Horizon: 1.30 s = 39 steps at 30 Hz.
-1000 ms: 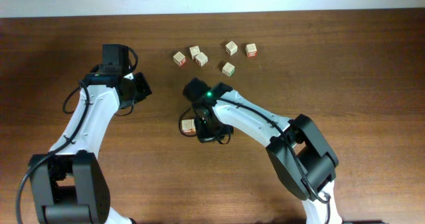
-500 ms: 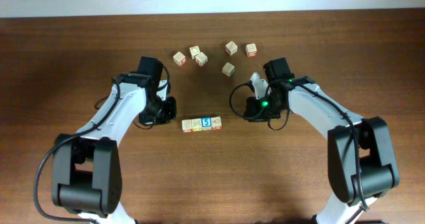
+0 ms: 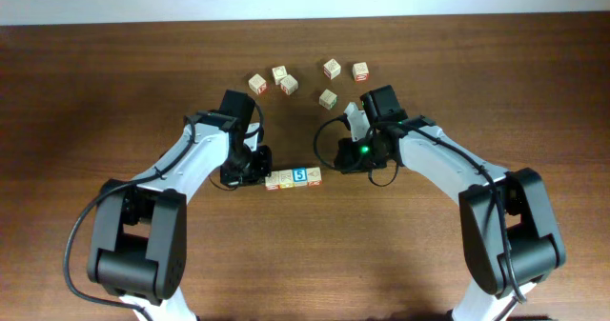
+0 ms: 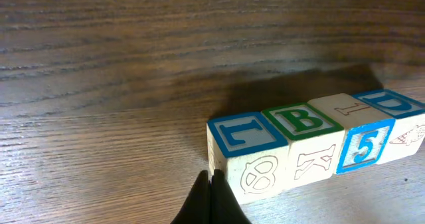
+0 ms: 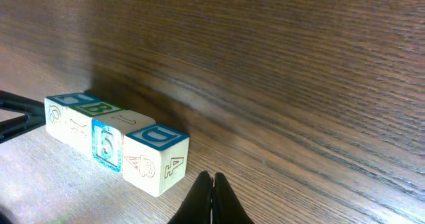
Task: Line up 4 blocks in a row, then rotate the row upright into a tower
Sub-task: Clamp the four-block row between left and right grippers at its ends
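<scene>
On the wooden table point(image 3: 114, 73), the left pincer point(image 4: 211, 197), shut and empty, has its tip at the bottom corner of the row's blue-L end, and the right pincer point(image 5: 212, 199), also shut and empty, sits just short of the blue-D end. Between them lie the blocks point(image 3: 293, 177), four pale wooden cubes touching side to side, sides showing blue L, green B, a red mark and blue D. The row runs left to right, its right end slightly farther from the robot.

Blks point(image 4: 312, 144) — L, B, 5, D.
</scene>
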Tool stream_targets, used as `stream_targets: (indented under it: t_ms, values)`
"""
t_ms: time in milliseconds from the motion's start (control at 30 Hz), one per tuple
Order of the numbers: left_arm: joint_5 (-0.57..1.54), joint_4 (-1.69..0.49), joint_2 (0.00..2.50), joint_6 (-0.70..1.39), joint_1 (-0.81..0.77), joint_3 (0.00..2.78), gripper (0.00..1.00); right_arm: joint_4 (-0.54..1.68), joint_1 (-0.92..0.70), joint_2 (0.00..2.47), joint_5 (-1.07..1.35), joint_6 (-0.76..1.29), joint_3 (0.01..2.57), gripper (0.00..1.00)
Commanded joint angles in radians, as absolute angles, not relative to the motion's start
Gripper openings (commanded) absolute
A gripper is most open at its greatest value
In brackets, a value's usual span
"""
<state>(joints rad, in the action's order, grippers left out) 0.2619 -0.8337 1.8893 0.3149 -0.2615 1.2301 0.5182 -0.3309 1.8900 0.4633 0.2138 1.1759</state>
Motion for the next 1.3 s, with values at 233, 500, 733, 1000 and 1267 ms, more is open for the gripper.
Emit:
stream_targets:
  t_ms: [233, 500, 733, 1000, 1267]
  values:
    - [0.201, -0.799, 1.896, 0.312, -0.262, 1.223, 0.0, 0.508, -0.347, 1.921, 0.452, 0.245, 1.166, 0.04]
    - [0.206, -0.782, 1.898, 0.314, -0.271, 1.223, 0.0, 0.508, -0.347, 1.921, 0.452, 0.245, 1.166, 0.04]
    - [0.206, -0.779, 1.898, 0.314, -0.29, 1.223, 0.0, 0.512, -0.348, 1.921, 0.467, 0.264, 1.166, 0.04]
    - [0.206, -0.779, 1.898, 0.314, -0.29, 1.223, 0.0, 0.49, -0.367, 1.962, 0.555, 0.305, 1.165, 0.04]
    - [0.206, -0.778, 1.898, 0.314, -0.29, 1.223, 0.0, 0.478, -0.367, 1.983, 0.665, 0.324, 1.165, 0.04]
